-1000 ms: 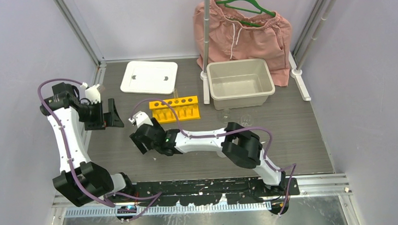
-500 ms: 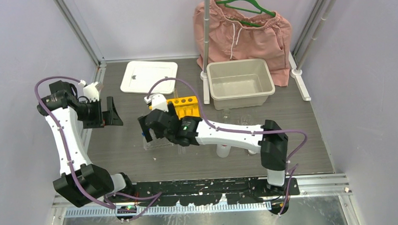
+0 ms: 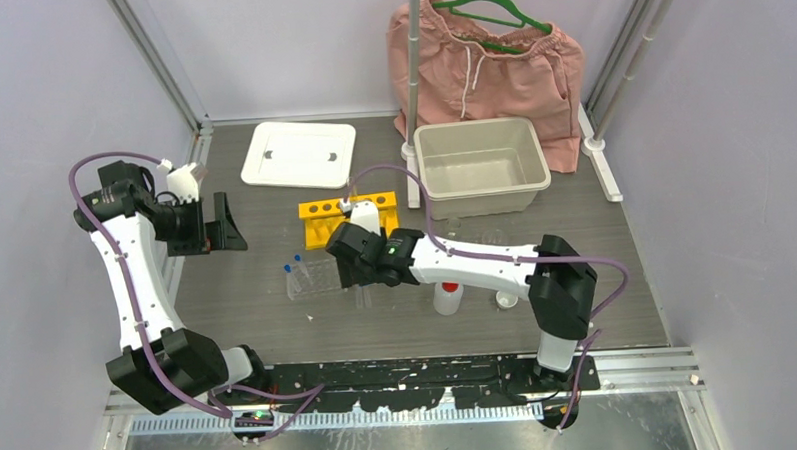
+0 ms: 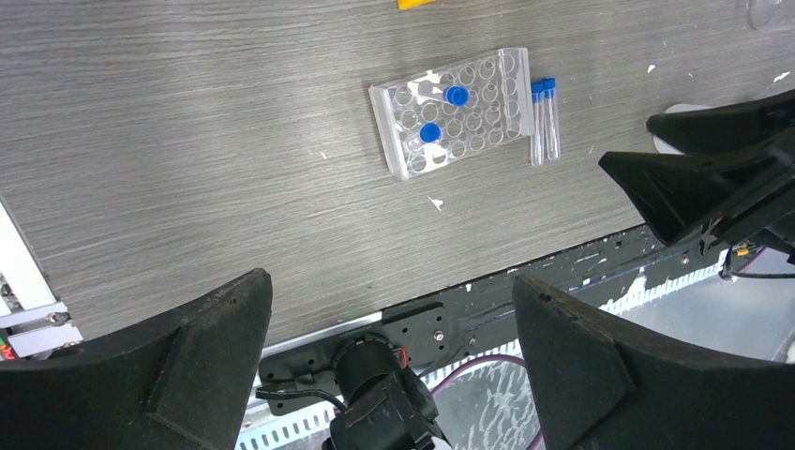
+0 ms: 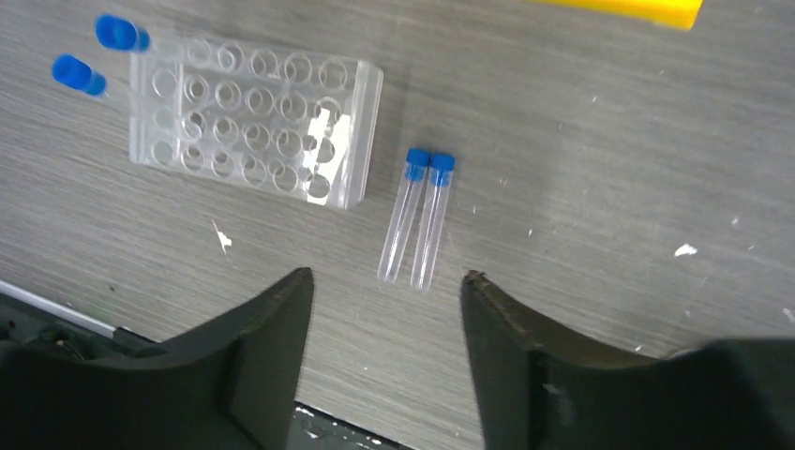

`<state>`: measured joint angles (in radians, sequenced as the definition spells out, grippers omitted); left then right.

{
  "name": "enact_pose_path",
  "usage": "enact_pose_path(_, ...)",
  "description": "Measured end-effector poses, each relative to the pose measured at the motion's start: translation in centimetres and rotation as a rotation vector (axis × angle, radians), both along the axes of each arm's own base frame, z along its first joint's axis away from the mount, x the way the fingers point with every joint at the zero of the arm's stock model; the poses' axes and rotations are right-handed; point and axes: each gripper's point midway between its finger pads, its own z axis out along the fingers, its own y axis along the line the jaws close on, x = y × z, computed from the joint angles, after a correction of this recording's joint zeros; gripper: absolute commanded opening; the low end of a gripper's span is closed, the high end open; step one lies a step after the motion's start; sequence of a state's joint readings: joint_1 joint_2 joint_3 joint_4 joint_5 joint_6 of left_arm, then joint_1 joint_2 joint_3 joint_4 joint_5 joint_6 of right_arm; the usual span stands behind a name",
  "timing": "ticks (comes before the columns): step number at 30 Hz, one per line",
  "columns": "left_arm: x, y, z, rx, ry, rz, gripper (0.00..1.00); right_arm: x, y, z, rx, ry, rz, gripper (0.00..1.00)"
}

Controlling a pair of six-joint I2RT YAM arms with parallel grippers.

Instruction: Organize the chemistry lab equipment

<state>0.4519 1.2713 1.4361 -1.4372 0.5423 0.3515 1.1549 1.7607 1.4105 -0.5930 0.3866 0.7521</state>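
A clear rack (image 3: 312,278) (image 5: 253,117) (image 4: 455,112) stands on the table with two blue-capped tubes (image 5: 117,33) upright in it. Two more blue-capped tubes (image 5: 417,216) (image 4: 545,122) lie side by side just right of it. My right gripper (image 5: 386,275) (image 3: 354,272) hovers open above these lying tubes, with nothing between its fingers. Behind stands the yellow rack (image 3: 349,217). The white squeeze bottle (image 3: 447,296) and the tiny white cup (image 3: 506,299) stand near the right arm. My left gripper (image 3: 233,229) (image 4: 391,279) is raised at the left, wide open and holding nothing.
A beige tub (image 3: 481,167) sits at the back right, its white lid (image 3: 299,153) at the back left. Pink shorts (image 3: 489,62) hang on a green hanger behind. Two small glass beakers (image 3: 453,226) stand in front of the tub. A metal pole (image 3: 410,85) rises beside the tub.
My right arm has drawn back and swung its gripper rightward off the clear rack to above the two lying tubes, its jaws narrowing a little. The left arm has barely moved.
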Motion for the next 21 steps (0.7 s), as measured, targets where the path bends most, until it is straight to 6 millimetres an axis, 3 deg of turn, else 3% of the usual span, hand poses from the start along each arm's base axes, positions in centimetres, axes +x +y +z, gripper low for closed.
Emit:
enact_pose_path(4,0.0,-0.1,0.0,-0.003,-0.001,-0.001,1.0,-0.9,-0.1,-1.5,-0.004,0.062,-0.01,0.49)
enact_pose_path(8,0.0,-0.1,0.0,-0.002,-0.002,-0.005,1.0,-0.9,-0.1,-3.5,-0.018,0.117,-0.028,0.44)
enact_pose_path(14,-0.1,0.0,0.0,0.003,-0.004,-0.015,1.0,0.5,-1.2,-7.2,-0.073,0.191,-0.077,0.43)
enact_pose_path(21,-0.1,0.0,0.0,0.003,-0.005,-0.017,1.0,0.8,-2.6,-9.4,-0.112,0.237,-0.102,0.43)
